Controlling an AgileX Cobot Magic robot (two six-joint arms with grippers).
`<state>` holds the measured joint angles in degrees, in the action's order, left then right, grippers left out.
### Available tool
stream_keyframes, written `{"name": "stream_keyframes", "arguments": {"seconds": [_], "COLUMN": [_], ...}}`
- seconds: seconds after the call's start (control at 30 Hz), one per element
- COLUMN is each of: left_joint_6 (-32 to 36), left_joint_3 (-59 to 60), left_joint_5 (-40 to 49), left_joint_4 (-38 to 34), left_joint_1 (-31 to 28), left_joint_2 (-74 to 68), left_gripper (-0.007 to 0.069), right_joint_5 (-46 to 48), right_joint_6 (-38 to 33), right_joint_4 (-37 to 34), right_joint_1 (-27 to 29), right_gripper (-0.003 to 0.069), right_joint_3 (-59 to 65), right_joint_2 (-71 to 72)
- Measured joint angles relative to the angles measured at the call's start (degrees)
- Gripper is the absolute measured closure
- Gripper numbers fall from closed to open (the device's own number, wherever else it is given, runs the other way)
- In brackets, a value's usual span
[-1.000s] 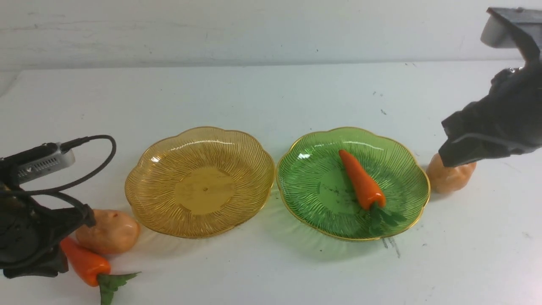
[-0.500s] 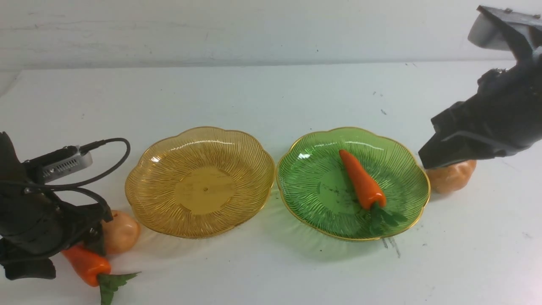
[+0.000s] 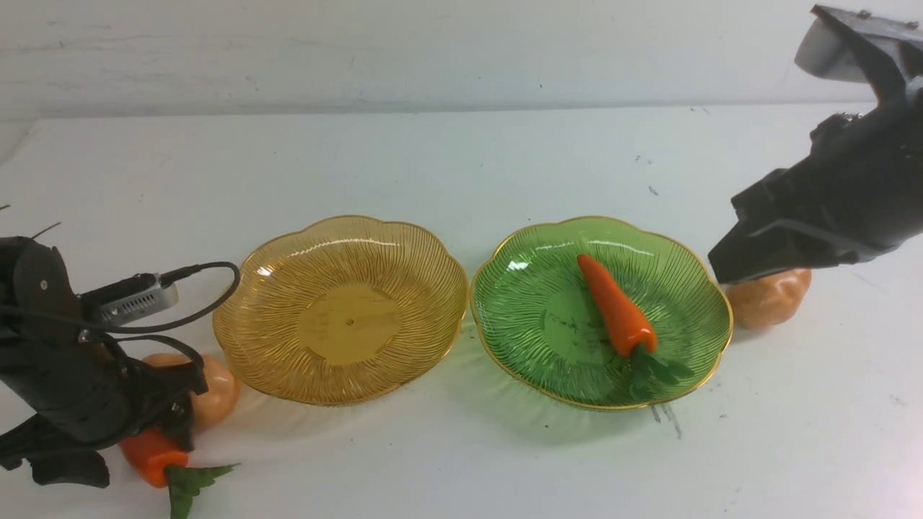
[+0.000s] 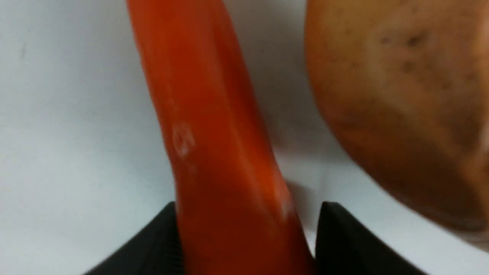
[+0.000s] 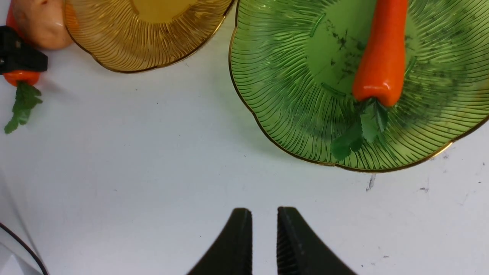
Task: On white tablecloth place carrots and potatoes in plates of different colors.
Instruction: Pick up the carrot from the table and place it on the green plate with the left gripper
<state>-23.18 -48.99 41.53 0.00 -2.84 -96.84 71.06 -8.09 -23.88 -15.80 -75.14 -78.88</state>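
The left jaws (image 4: pixel 249 229) sit on both sides of one orange carrot (image 3: pixel 150 458) — I can't tell if they squeeze it. That carrot lies on the white tablecloth (image 3: pixel 404 461), next to a potato (image 3: pixel 220 393) by the yellow plate (image 3: pixel 267 331). The other carrot (image 3: pixel 616 306) is in the green plate (image 3: pixel 519 324). Another potato (image 3: pixel 770 299) is just beside that plate. The right jaws (image 5: pixel 264 214) are a little bit apart — they hold nothing.

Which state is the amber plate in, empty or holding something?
Empty: the front view shows the amber plate with its ribbed inside bare.
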Motion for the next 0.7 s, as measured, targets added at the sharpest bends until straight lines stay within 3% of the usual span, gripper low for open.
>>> {"name": "stream_keyframes", "arguments": {"seconds": [0.07,0.2,0.5,0.7], "left_joint_6": [0.0,-0.06,-2.31,1.25], "left_joint_3": [-0.06,-0.12,-2.14,-9.22], "left_joint_5": [1.35,4.25,12.32,13.86], "left_joint_4": [1.43,4.89,12.82,7.75], "left_joint_1": [0.0,0.0,0.0,2.22], "left_joint_2": [0.01,0.61,9.1,17.23], "left_gripper": [0.0272,0.0349,0.0356,0.0356], "right_joint_5": [0.0,0.1,0.42,0.42], "right_joint_6": [0.0,0.0,0.0,-0.5], "right_joint_4": [0.0,-0.05,-2.4,-3.79], "right_joint_1": [0.0,0.0,0.0,0.0], "right_gripper": [0.057,0.057,0.057,0.057], "right_joint_3": [0.0,0.0,0.0,0.0], "right_joint_2": [0.0,0.0,0.0,0.0]}}
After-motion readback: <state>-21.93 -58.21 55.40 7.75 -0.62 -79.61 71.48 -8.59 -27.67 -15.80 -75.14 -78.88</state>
